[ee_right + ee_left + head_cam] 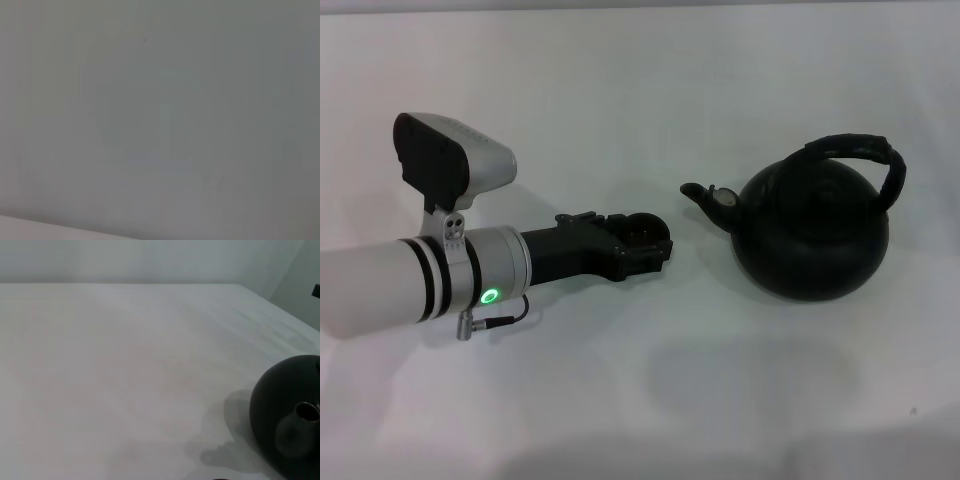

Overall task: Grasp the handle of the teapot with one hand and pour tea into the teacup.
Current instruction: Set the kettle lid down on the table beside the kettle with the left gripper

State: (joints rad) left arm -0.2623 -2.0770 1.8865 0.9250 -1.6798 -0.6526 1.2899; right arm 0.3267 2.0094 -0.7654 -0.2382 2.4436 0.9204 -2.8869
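- no brand, label or writing can be read on any item in view.
- the left gripper [645, 243] reaches in from 9 o'clock, low over the white table [620, 100], its black body pointing toward 3 o'clock.
- a small dark round shape shows at the tip of the left gripper; it may be the teacup [642, 229], but whether the fingers, parted wide, hold it, i cannot tell.
- a green ring light [490, 296] glows on the white forearm, with a short black cable [505, 318] looped just beside it and a grey camera housing [455, 160] mounted on top.
- the teapot [812, 235] stands upright on the table at 3 o'clock of the left gripper, near but apart from it.
- the spout [705, 195] points toward 9 o'clock, at the gripper tip.
- the handle [865, 152] arches over the teapot's top, untouched.
- the left wrist view shows the teapot's round body [285, 410] with the spout facing the camera.
- nothing stands between the gripper and the teapot.
- the right gripper appears in no view; its wrist camera shows only a plain grey surface.
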